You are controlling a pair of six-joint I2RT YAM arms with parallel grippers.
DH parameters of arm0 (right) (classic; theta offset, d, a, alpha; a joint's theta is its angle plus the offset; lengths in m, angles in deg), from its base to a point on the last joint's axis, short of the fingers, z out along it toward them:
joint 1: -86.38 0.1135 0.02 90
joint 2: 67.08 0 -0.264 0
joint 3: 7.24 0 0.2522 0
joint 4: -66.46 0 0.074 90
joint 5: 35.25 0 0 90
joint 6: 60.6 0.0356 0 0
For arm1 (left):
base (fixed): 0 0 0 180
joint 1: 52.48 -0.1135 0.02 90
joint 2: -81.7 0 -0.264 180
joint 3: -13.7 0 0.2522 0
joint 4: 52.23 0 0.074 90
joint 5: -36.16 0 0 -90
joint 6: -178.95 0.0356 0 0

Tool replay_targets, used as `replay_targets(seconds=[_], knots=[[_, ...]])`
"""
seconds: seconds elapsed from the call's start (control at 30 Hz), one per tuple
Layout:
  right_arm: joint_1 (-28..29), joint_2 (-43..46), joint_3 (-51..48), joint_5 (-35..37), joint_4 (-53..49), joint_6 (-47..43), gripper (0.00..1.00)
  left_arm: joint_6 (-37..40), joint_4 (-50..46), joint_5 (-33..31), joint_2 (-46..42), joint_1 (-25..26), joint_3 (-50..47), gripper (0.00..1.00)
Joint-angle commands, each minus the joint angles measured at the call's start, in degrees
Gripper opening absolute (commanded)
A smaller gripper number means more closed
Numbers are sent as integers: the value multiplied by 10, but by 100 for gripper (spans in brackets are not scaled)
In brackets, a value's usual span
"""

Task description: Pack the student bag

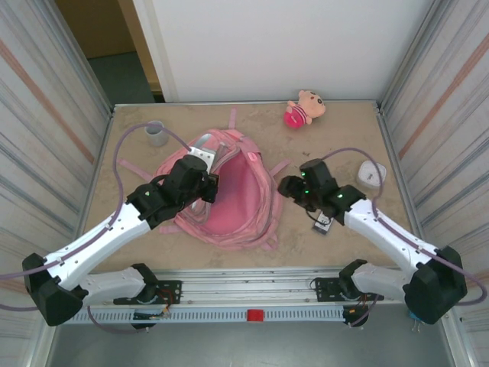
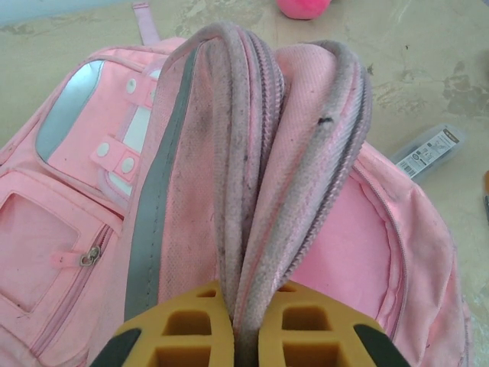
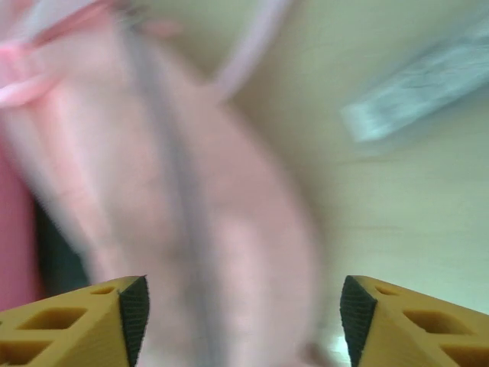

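I judge this to be the step of holding the mouth open, with the loading not yet begun. The student bag [image 1: 229, 202] lies flat at the middle of the bench [image 1: 344, 138], and its pink lining shows from above with nothing that I can see inside.

My left hand [image 2: 246, 321] is clenched on a bunched fold of the bag's rim at about 10 o'clock on the bag, with zip edge and piping pinched between the yellow fingers. My right hand [image 1: 284, 186] sits at the bag's 3 o'clock edge, released and spread wide. Its wrist view is smeared. Pink fabric lies ahead of the fingers, but I can't tell whether it touches them.

The loose things lie around the bag:
- a plush doll [image 1: 304, 108] at 1 o'clock
- a grey cup [image 1: 156, 134] at 10 o'clock
- a white object [image 1: 372, 173] at 3 o'clock
- a labelled packet [image 1: 322, 222] at 4 o'clock, just beside my right arm

Next, I think the right hand should fetch the packet, the nearest item, while the left holds the rim up. It will need to back clear of the straps first, without snagging.
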Motion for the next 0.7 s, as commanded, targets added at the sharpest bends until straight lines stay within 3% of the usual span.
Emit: replay_targets(seconds=[0.0, 0.1, 0.23, 0.43, 0.67], knots=[[-78, 27, -2, 4, -186, -79, 74, -5, 57, -39, -34, -5, 1, 0], [-142, 26, -26, 15, -236, -96, 79, -6, 60, -39, -33, -6, -2, 0], [-189, 3, -70, -16, -215, -116, 80, -5, 67, -32, -27, -6, -2, 0], [-192, -61, -82, -57, -155, -125, 79, -7, 71, -26, -20, -6, -2, 0], [-192, -122, -64, -41, -140, -145, 78, -4, 71, -33, -30, -9, -4, 0]])
